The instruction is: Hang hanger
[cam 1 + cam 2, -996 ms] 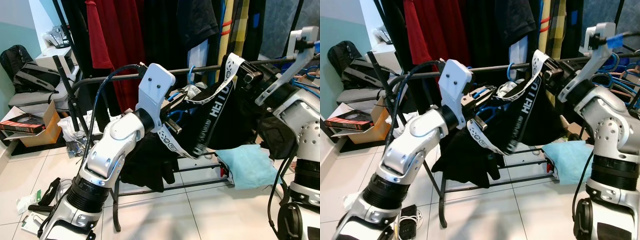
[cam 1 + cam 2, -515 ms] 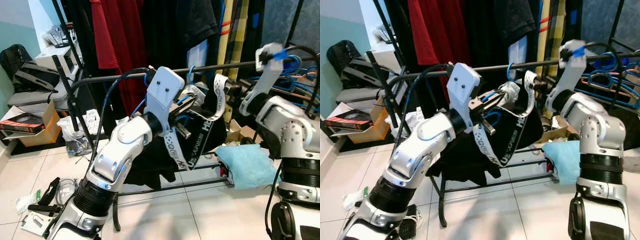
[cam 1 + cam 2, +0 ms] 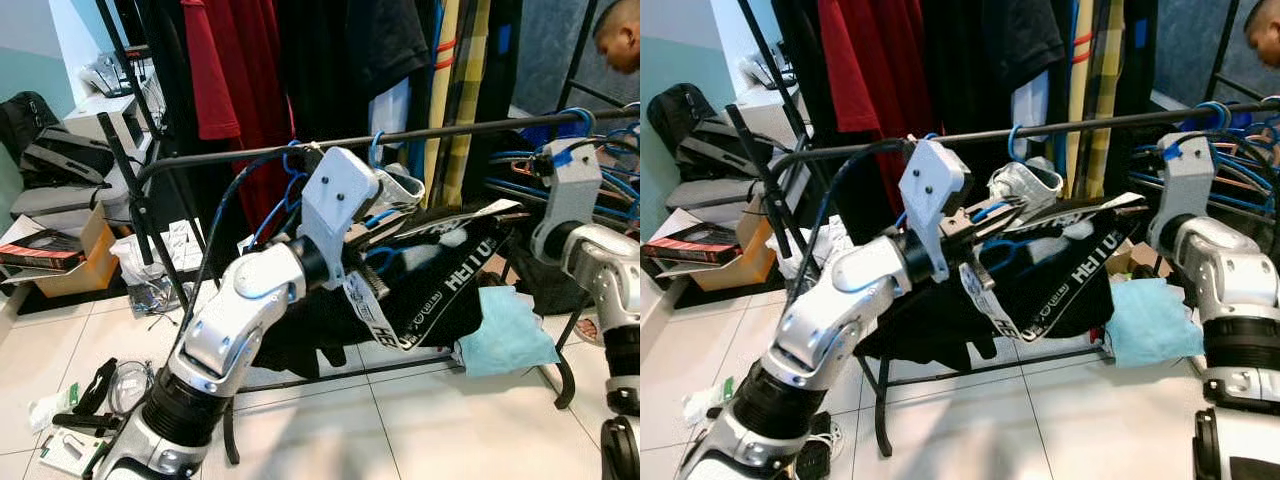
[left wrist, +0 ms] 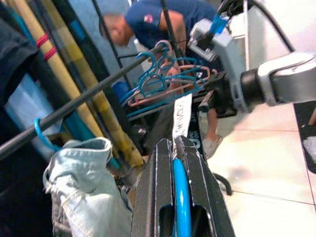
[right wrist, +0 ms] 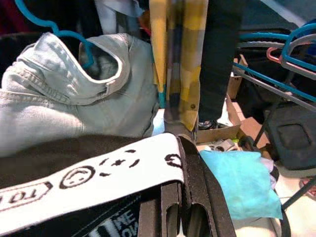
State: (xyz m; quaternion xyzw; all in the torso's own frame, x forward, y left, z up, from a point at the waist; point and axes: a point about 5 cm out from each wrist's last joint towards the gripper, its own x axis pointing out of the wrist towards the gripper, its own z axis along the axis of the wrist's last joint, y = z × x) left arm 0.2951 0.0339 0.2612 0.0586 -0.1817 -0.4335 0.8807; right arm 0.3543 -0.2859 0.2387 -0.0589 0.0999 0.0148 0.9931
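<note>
Before us a rail [image 3: 440, 132] runs left to right, with hanging clothes [image 3: 300, 60] behind it. Our left gripper [image 4: 174, 148] and right gripper [image 5: 178, 190] hold a garment [image 3: 1070, 285] between them, just below the rail. A box [image 3: 75, 262] lies on the floor [image 3: 60, 350] at the left.

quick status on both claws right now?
Left claw: shut on the blue hanger.
Right claw: shut on the black garment's white printed band.

We are seeing bright even indoor light, soft floor shadows, slight blur creeping into wrist-view backgrounds.
</note>
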